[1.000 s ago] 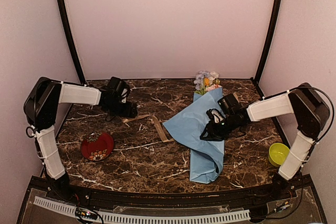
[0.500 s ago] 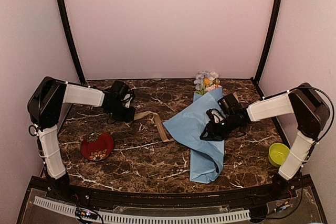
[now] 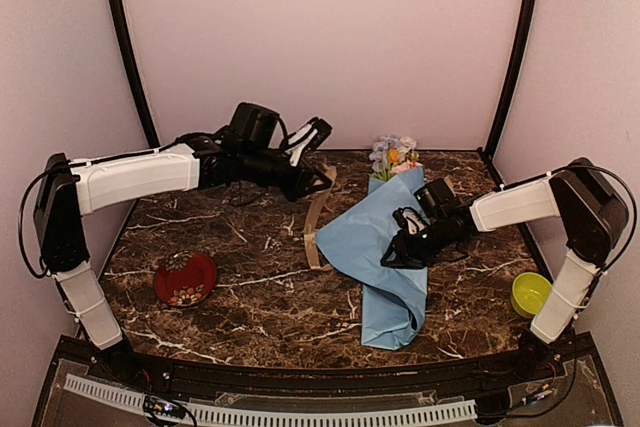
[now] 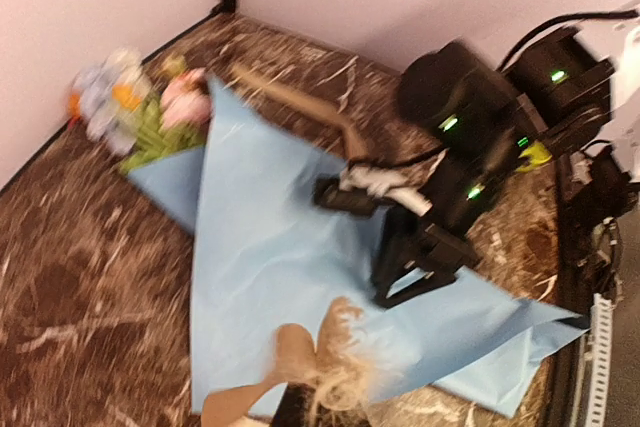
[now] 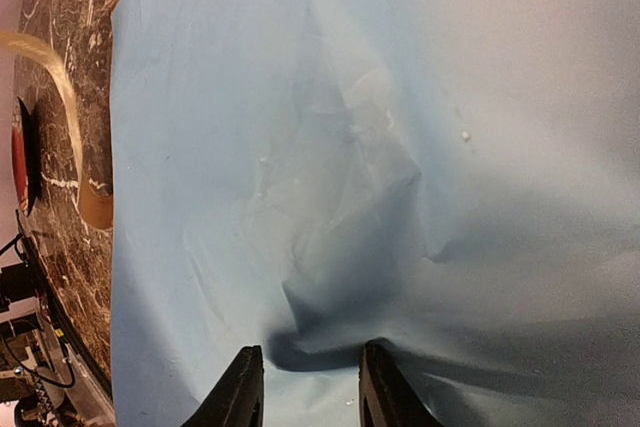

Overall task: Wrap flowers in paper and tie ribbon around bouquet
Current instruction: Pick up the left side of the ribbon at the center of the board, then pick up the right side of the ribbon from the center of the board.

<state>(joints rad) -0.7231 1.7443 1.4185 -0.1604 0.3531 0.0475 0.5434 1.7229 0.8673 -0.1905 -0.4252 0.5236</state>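
The bouquet (image 3: 385,247) lies at the table's centre right, a light-blue paper (image 4: 270,247) cone with the flowers (image 3: 393,155) poking out at its far end. My right gripper (image 3: 405,244) presses down on the cone's middle. Its fingers (image 5: 245,392) are part open, with a bunched fold of paper (image 5: 330,247) between them. My left gripper (image 3: 318,169) hangs above the table left of the flowers, shut on one end of the tan ribbon (image 3: 313,222), which trails down to the marble beside the paper's left edge. The frayed ribbon (image 4: 335,352) end shows at my left gripper (image 4: 305,397).
A red patterned dish (image 3: 185,279) sits front left and a small green bowl (image 3: 530,294) by the right arm's base. Pink walls and black posts close in the back and sides.
My left gripper shut on the ribbon's end at back left, lifted it and swung right towards the bouquet, dragging the ribbon along. The right arm and bouquet stayed put.
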